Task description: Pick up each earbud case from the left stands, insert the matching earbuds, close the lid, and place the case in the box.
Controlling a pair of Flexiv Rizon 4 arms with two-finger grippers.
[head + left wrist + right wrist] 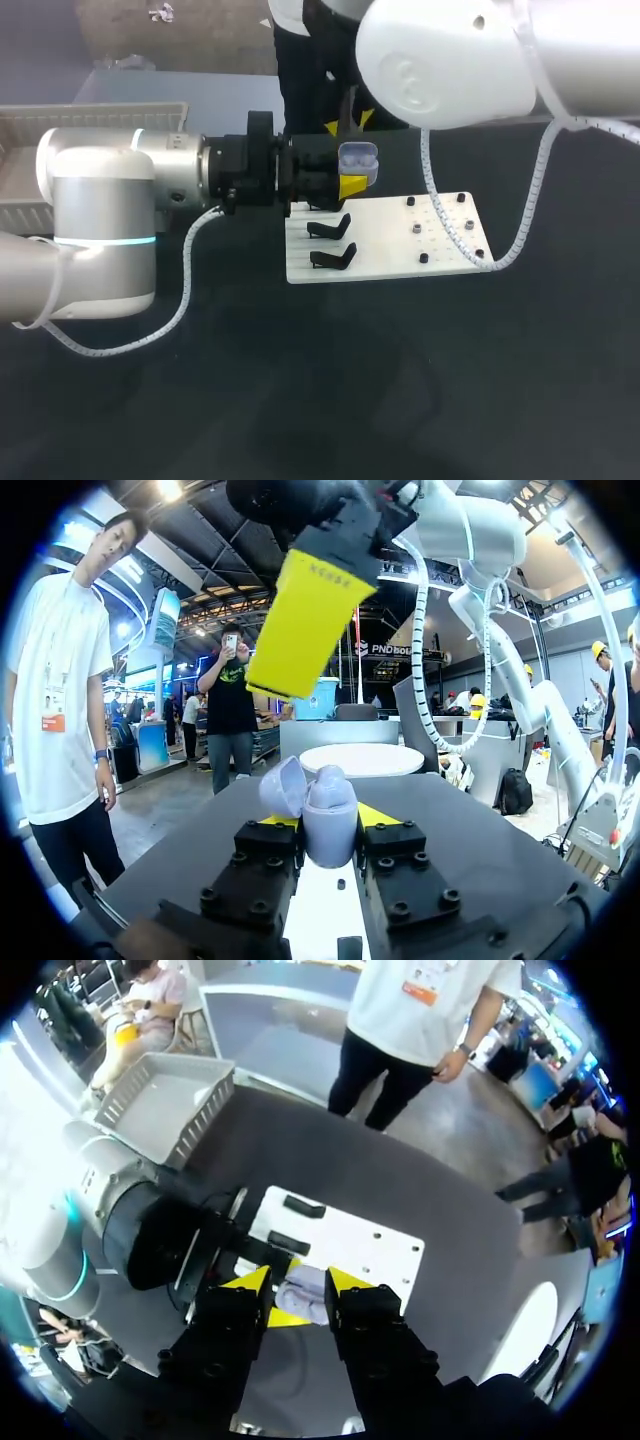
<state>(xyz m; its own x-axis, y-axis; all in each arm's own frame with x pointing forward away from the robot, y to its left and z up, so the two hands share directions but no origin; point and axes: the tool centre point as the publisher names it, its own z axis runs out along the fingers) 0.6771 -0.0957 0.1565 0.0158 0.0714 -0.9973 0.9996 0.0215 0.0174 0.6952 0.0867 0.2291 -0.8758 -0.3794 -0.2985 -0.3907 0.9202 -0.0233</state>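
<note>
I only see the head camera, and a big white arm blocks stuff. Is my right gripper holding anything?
Observer: No, nothing is between its fingers. In the right wrist view the right gripper stands open over the earbud case.
Operator: Is the lid open?
Observer: Yes, the left wrist view shows the lid tipped open to one side.
Operator: Does my left gripper have it?
Observer: Yes, the left gripper has a finger touching it on each side.
</note>
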